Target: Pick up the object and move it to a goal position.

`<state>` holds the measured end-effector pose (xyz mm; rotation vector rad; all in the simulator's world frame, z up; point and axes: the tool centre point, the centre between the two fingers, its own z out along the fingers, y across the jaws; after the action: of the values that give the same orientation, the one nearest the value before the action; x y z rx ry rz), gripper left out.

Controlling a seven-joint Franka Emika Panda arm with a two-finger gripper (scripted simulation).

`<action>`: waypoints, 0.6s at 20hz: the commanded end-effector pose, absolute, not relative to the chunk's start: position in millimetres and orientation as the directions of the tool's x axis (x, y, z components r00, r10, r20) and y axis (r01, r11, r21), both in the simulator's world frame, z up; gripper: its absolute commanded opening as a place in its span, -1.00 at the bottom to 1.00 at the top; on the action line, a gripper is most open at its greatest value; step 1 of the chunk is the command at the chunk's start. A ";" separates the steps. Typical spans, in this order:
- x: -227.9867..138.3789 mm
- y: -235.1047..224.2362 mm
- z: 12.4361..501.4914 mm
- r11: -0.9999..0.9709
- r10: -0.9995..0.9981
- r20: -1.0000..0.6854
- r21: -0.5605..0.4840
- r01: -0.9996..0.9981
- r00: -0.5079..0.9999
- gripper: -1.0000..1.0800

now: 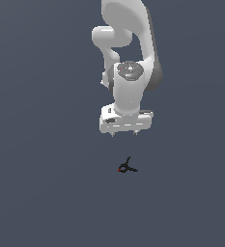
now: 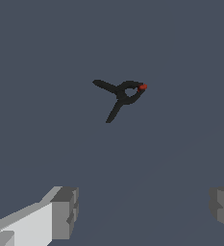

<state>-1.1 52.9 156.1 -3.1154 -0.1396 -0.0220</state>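
So this is the approach step, nothing grabbed yet. Going left to right in the exterior view there's honestly not much: plain dark counter (image 1: 32, 193), then near the middle the white end effector (image 1: 125, 133) hanging off the arm (image 1: 128, 87), pointing down, and that's it out to the exterior view's right.

The object (image 1: 127, 167) is a tiny black spidery thing with a red dot, lying on the counter a bit below the end effector in that view, clearly apart from it and way smaller than it.

Wrist view backs that up: the fingers (image 2: 60, 211) sit spread wide with nothing between them, so the end effector is released and empty. The object (image 2: 120, 96) shows ahead of the fingers, not in the gap.

My guess for the next move: shift over so the gap lines up on the object's body, drop down, then close. With prongs that thin, alignment probably matters a lot. No goal marker visible that I can see.
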 end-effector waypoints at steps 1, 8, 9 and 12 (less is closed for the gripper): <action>-3.1 56.2 153.7 -0.996 0.090 0.011 -0.025 0.090 0.996 0.92; -1.2 55.6 153.2 -0.997 0.073 0.011 -0.025 0.073 0.997 0.92; -0.5 55.6 152.6 -0.998 0.065 0.011 -0.025 0.066 0.998 0.92; 2.3 55.8 150.6 -0.999 0.033 0.009 -0.027 0.033 0.999 0.92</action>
<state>1.0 55.7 151.7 -3.1144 -0.0761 -0.0147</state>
